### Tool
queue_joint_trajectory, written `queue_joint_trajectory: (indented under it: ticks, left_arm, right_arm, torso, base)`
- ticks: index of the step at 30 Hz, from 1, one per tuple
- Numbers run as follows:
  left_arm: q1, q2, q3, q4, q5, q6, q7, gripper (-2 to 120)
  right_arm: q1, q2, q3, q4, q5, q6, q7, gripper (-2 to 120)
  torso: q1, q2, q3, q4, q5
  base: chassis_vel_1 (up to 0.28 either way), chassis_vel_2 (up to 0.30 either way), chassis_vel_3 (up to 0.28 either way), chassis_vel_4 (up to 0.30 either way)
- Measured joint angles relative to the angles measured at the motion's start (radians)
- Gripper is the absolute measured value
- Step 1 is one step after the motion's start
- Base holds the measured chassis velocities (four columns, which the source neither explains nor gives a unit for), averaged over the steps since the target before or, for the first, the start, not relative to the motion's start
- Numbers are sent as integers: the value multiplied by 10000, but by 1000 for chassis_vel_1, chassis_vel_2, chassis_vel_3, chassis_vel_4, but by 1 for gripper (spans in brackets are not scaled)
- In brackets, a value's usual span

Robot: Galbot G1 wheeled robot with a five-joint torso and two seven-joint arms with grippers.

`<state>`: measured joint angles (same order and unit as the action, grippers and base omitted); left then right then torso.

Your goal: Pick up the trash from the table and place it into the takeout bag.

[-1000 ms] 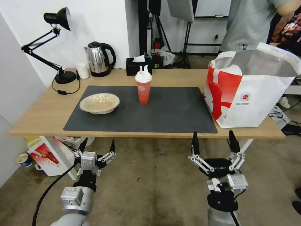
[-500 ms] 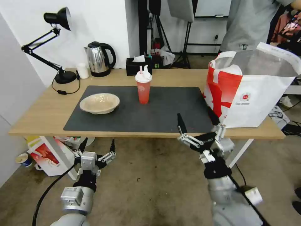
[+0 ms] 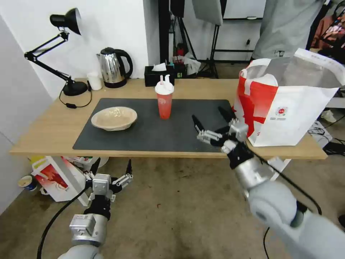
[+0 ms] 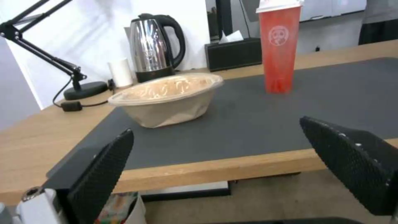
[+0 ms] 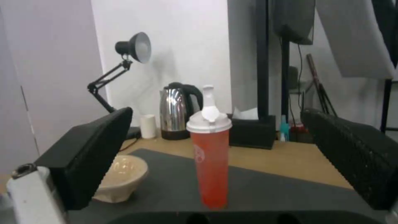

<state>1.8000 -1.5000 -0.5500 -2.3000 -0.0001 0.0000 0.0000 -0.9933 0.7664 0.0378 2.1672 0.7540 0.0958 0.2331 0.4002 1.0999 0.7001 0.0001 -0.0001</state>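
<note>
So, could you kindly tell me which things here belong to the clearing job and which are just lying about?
Job:
- red white-lidded drink cup
- shallow tan pulp bowl
- red-banded white takeout bag
- open right gripper above the dark grey mat

Lying about:
- black desk lamp
- steel kettle
- black tissue box
- small white cup

Light-wood table [image 3: 46,133], grey mat [image 3: 179,131], takeout bag [image 3: 287,108], lamp [image 3: 73,88], kettle [image 3: 113,68], perhaps a tissue box [image 3: 158,75]
</note>
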Motion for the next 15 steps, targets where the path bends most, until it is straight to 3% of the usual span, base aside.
queue_joint_trajectory:
  ticks: [15]
  left_arm:
    - [0, 0, 0, 0, 0, 0, 0, 100]
  right_arm:
    - [1790, -262, -1225, -886, 1573, -702, 183, 100]
  torso:
    - [-1, 0, -1, -1, 1]
  base:
    - [0, 0, 0, 0]
